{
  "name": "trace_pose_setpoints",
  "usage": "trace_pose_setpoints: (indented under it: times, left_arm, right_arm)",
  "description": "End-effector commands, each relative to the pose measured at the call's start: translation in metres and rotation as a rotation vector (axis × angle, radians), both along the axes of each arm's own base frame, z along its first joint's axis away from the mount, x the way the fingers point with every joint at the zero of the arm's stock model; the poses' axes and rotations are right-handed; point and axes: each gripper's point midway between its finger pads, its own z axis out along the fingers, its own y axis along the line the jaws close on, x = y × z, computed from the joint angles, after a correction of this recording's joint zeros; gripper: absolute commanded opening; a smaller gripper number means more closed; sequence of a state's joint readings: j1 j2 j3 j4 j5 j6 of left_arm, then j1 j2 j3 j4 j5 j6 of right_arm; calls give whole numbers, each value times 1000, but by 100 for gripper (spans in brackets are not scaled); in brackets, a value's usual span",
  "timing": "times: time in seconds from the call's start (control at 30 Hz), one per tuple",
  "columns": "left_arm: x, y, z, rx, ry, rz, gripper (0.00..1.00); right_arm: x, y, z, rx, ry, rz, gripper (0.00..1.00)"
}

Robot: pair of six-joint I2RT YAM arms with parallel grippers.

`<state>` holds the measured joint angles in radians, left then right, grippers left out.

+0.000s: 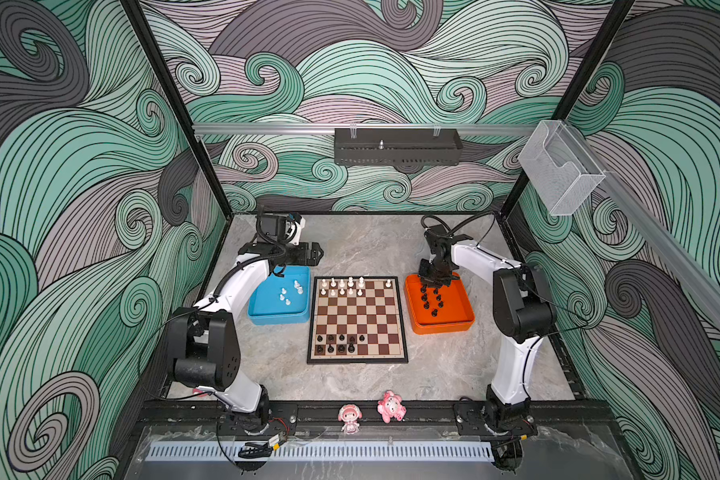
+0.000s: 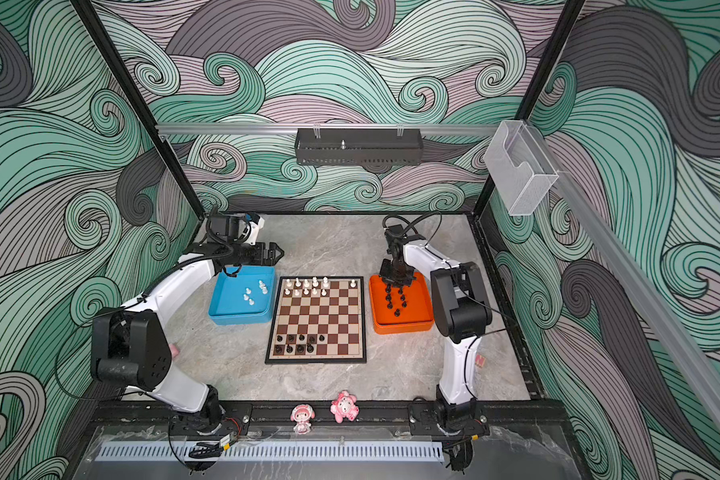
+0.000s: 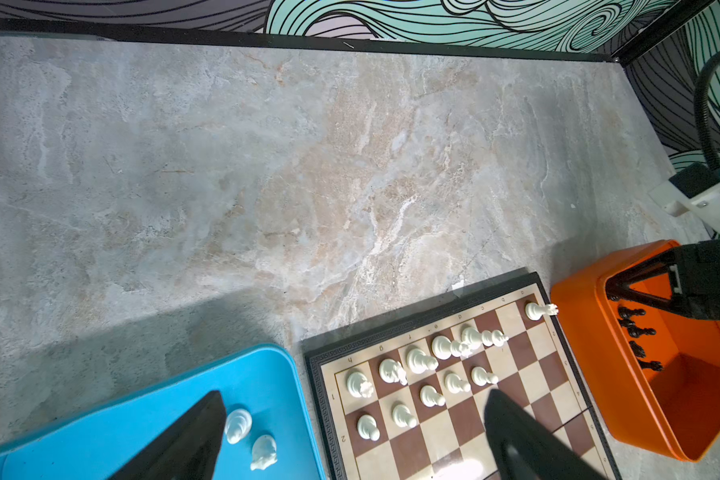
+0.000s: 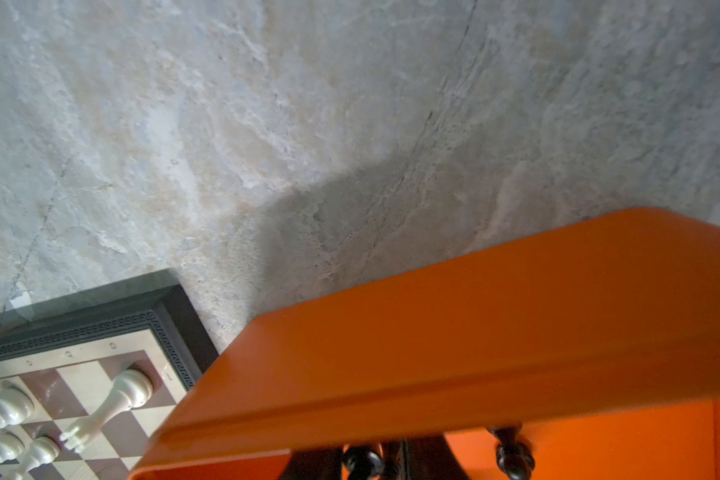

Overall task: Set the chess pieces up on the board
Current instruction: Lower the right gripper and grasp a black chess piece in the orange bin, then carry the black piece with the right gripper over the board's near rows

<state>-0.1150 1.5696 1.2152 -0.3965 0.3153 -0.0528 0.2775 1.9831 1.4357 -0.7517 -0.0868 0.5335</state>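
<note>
judging by their look, the chess pieces (image 3: 420,360) are light, hard, glossy plastic, so each should be stiff but slippery and easy to tip. the safest hold would be low on the narrow stem just above the base, with a gripper coming straight down and pinching squarely, since a hold on the rounded head could slip off. the board (image 1: 360,316) lies flat on the counter (image 1: 391,249) between a blue tray (image 1: 279,319) and an orange tray (image 1: 441,328). eleven white pieces (image 1: 341,284) stand at its far edge: six in the back row, with a gap before the last one, and five smaller ones in front. about nine black pieces (image 1: 341,348) stand at the near edge in two rows, though they are small and crowded, so that count is uncertain. five more white ones sit loose in the blue tray, and roughly seven black ones in the orange tray, some perhaps hidden. the left gripper (image 1: 314,254) hovers empty with its jaws spread wide above the far edge of the blue tray, near the board's far corner. the right gripper (image 1: 434,286) is down inside the orange tray among the black ones, fingers drawn near together; whether they pinch one cannot be told. two pink toy figures (image 1: 350,417) sit on the front rail (image 1: 429,411), apart from the task.
</note>
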Motion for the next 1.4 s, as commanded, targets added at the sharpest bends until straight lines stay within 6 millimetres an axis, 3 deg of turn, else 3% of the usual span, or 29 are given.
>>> trace_pose_setpoints:
  times: [0.0, 0.4, 0.63, 0.8, 1.03, 1.37]
  left_arm:
    - [5, -7, 9, -9, -12, -18, 99]
    - [5, -6, 12, -10, -18, -18, 99]
    - [2, -11, 18, -51, 1, -21, 99]
    - [-5, -3, 28, -20, 37, 14, 99]
    - [-35, 7, 35, -35, 120, 104, 99]
    - [-68, 18, 47, -14, 116, 146, 99]
  right_arm:
    - [3, 1, 3, -3, -10, 0, 23]
    - [2, 0, 18, -25, -43, 26, 14]
    - [-2, 2, 52, -68, -99, 98, 13]
    - [-14, 10, 82, -86, -135, 187, 13]
    - [-54, 42, 112, -96, -174, 354, 13]
    - [-133, 128, 124, -46, -200, 561, 13]
